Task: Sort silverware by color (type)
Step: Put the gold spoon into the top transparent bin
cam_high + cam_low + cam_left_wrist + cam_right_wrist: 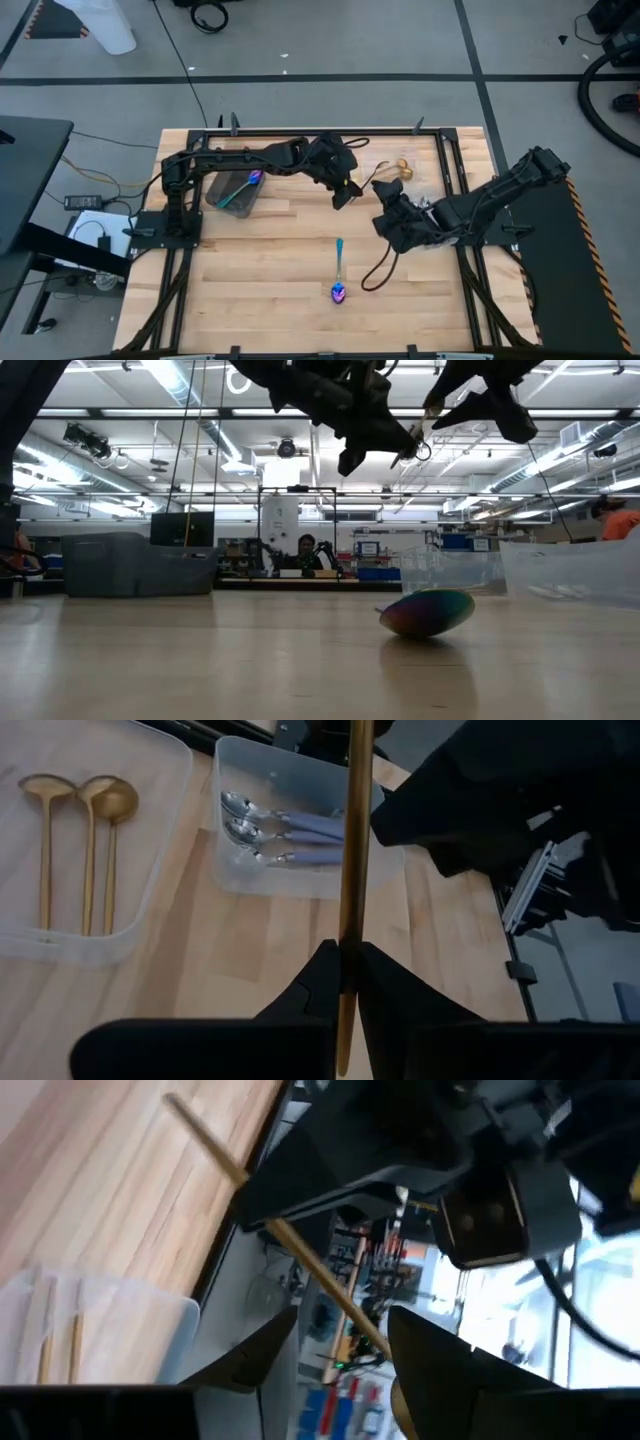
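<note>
The left gripper [348, 982] is clenched on a slim gold spoon [354, 840]: its two dark, wedge-shaped fingers [315, 982] pinch the polished, rod-like handle, which runs straight out beyond the tips. The right gripper [340, 1348] stands released, its blunt black fingers [262, 1350] spread on either side of the same gold handle, with a gap showing to one side of the thin shaft.

In the left wrist view, beyond the left fingertips and under the spoon's far end, sits a clear plastic container [245, 880] with rounded corners, holding silver spoons [265, 830] with glossy bowls and pale matte handles. Off to one side of the jaws, a second clear container [150, 890] holds three gold spoons [80, 840] lying side by side, round bowls away from the gripper.

From above, both grippers meet over the pale butcher-block table [270, 270]. On its bare wood, well apart from the jaws, lies an iridescent spoon [339, 275], its teal handle narrow and its purple-blue bowl rounded. Another iridescent spoon [243, 188] rests in a dark grey rectangular tray [222, 200] beside the left arm.
</note>
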